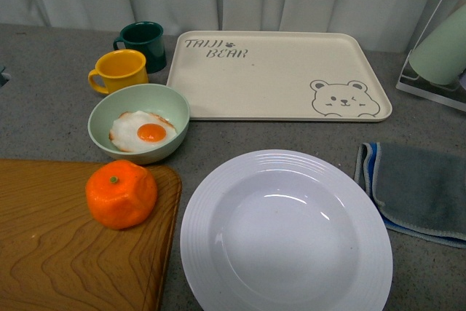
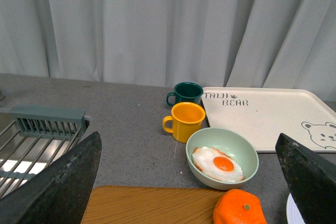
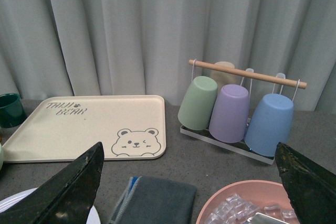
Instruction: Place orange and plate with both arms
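Two grippers logged, neither showing in the front view. Left gripper is hanging with its fingers spread wide, released, gripping nothing. Orange is sitting on the right end of the wooden board, stem dot up, just in front of the pale green bowl, which is holding a fried egg. Yellow mug and dark green mug are standing behind the bowl. Plate is lying upright on the grey counter, just right of the board and in front of the bear tray. Grey cloth is lying right of the plate. Right gripper is likewise hanging with fingers parted, released.
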You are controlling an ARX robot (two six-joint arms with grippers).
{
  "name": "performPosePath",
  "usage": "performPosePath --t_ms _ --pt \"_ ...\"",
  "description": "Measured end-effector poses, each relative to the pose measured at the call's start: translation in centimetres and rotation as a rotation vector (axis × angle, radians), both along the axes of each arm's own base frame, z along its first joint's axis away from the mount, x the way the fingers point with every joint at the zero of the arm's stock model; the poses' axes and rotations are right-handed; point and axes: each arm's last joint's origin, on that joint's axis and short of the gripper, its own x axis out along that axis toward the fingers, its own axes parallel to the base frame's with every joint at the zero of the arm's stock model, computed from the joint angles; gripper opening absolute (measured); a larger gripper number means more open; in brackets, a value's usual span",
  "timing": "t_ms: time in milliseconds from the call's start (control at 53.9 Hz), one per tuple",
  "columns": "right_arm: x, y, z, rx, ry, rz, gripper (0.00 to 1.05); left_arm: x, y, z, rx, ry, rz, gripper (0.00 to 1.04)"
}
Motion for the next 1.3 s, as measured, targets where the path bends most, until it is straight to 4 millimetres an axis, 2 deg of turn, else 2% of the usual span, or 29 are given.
performPosePath --t_ms 1168,1205,1298 --pt "0.00 0.00 0.00 0.000 0.000 0.000 0.95 0.00 0.00 0.00 0.000 0.000 0.000 0.98" --pt "0.00 0.00 0.00 0.000 0.000 0.000 0.95 0.04 -0.02 -0.08 -0.009 0.022 0.007 0.98" --pt "0.00 0.00 0.00 0.000 0.000 0.000 0.95 0.72 -0.31 -0.47 -0.087 0.221 0.083 0.98"
